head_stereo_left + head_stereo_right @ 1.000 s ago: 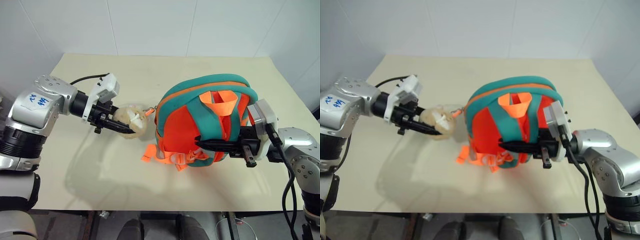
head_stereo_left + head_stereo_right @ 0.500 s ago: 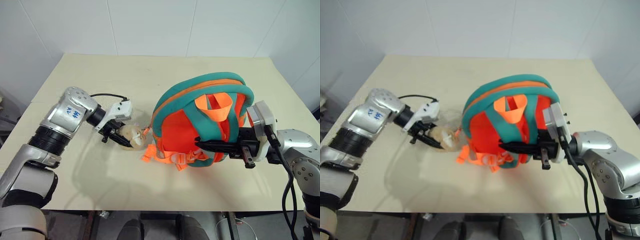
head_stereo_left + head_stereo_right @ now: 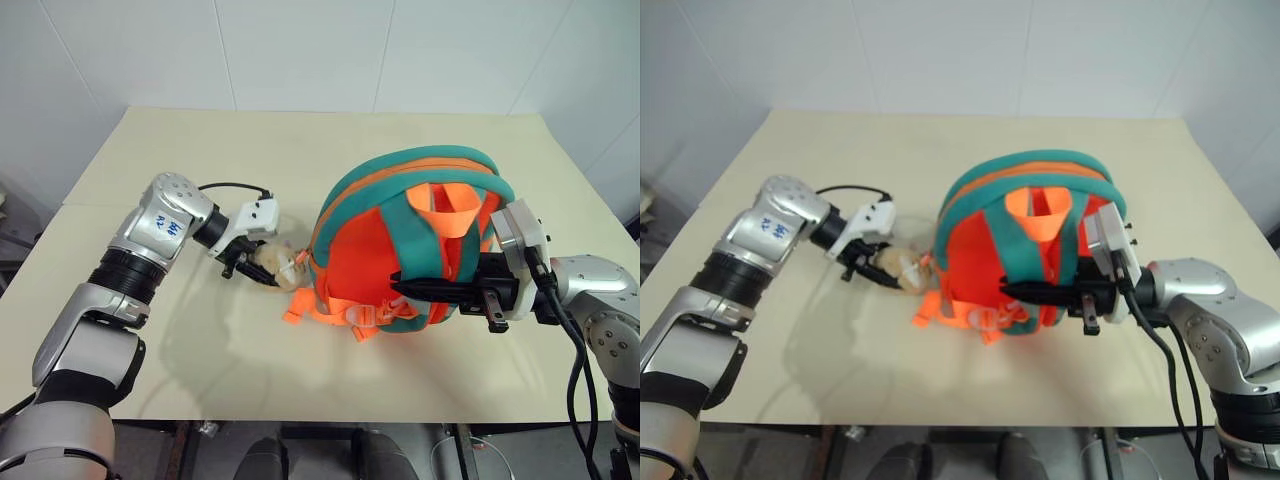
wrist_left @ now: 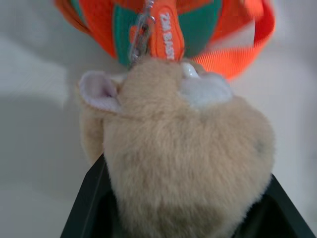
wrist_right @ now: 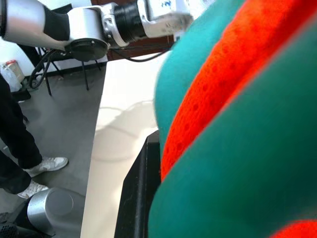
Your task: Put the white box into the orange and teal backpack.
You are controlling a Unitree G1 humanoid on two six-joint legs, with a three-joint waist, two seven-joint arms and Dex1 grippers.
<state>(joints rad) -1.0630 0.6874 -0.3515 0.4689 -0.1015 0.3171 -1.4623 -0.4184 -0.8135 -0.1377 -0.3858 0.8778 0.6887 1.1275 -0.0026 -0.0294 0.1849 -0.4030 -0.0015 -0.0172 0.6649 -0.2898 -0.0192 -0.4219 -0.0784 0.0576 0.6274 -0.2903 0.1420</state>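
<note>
The orange and teal backpack [image 3: 375,245] stands upright near the middle of the cream table, its teal straps facing me. Its tan plush charm [image 3: 280,264] hangs off its left side, and my left gripper [image 3: 252,266] is shut on it; in the left wrist view the plush charm [image 4: 183,148] bulges between the black fingers [image 4: 86,203]. My right gripper [image 3: 402,286] reaches in from the right and is shut on a teal strap [image 5: 237,163] low on the pack. The white box is out of view.
Loose orange webbing [image 3: 300,306] trails onto the table [image 3: 200,380] at the pack's lower left. A white wall rises behind the far edge. A person's legs [image 5: 15,139] in dark trousers and white shoes stand on the floor beside the table.
My left gripper has carried the plush charm right and down, closer to the backpack's side. The pack's top has swayed slightly. The right gripper has kept its place.
</note>
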